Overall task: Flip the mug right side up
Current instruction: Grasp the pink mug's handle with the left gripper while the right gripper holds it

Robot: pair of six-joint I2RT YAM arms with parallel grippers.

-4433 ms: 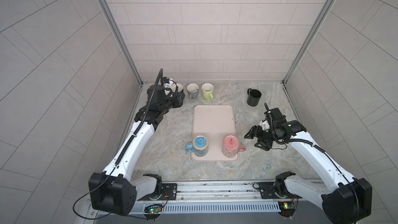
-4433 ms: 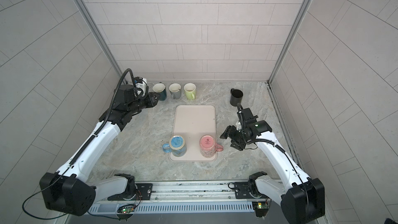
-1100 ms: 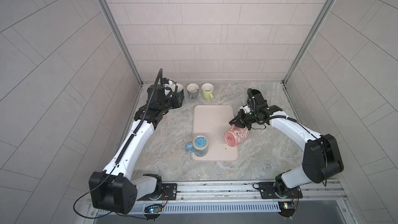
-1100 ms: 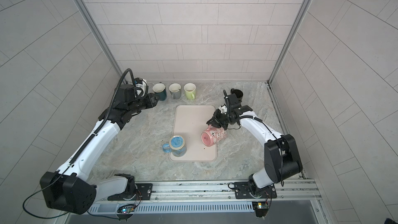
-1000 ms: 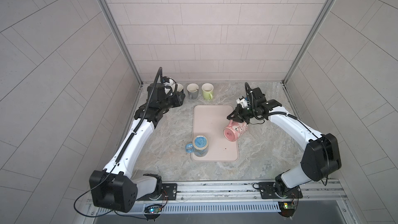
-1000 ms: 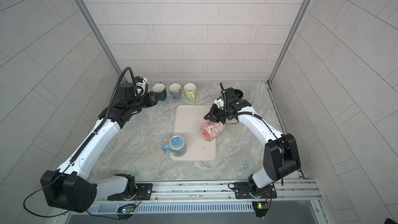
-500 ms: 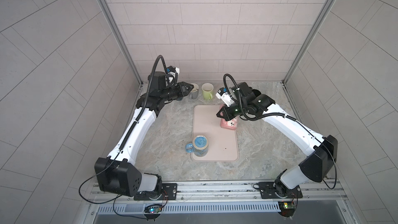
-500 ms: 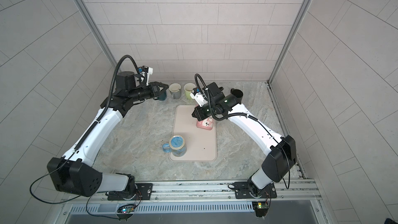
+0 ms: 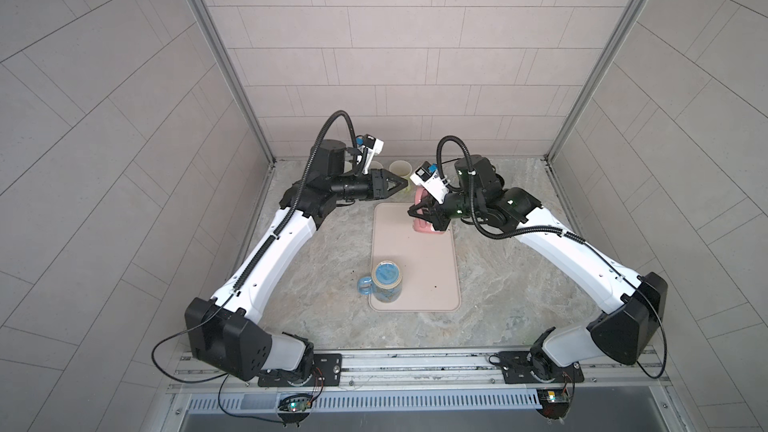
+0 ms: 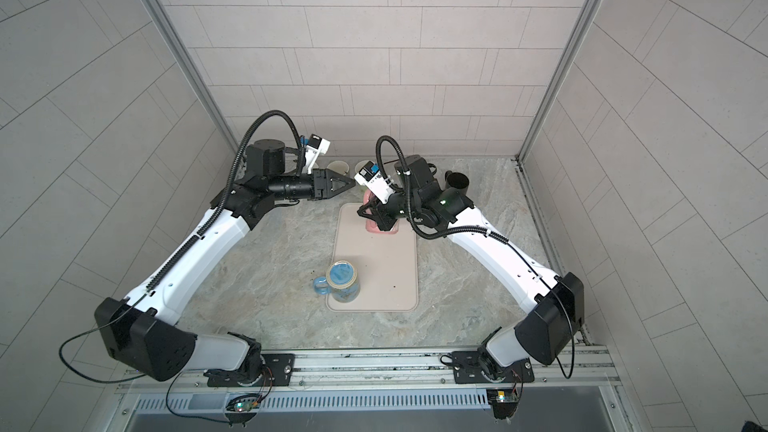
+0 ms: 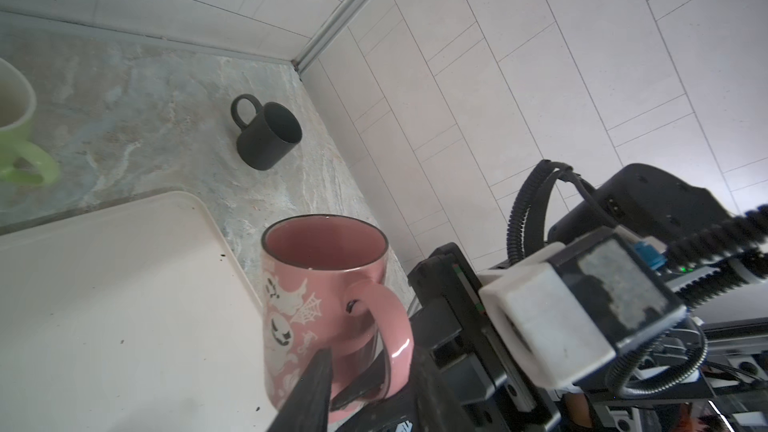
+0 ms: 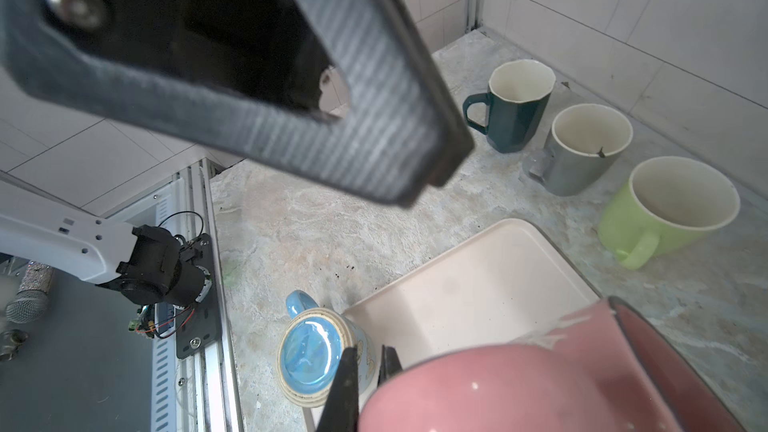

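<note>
Marble bench [image 9: 324, 268]: one, grey-veined, tiled walls on three sides, two white-and-black arms reaching over it.
Tray [image 9: 415, 276]: one, beige, rectangular, mid-bench.
Mugs in all: six.
Pink mug [image 11: 299, 284]: one, printed with ghosts and cobwebs, upright with its mouth up, at the tray's far right corner; its base is hidden, so whether it rests on the tray cannot be told.
Right pincer [image 9: 417, 213]: jaws clamped together on the pink mug's handle [image 11: 395, 326].
Left pincer [image 9: 402, 185]: in the air beyond the tray's far edge, tip towards the pink mug, touching nothing; its jaws are apart.
Blue mug [image 9: 386, 278]: one, upside down, at the tray's near left edge, handle out over the bench.
Back row: three upright mugs side by side along the far wall: a dark teal mug [image 12: 513, 118], a grey mug [image 12: 582, 160], a green mug [image 12: 665, 218].
Black mug [image 11: 266, 139]: one, upright, far right of the bench.
</note>
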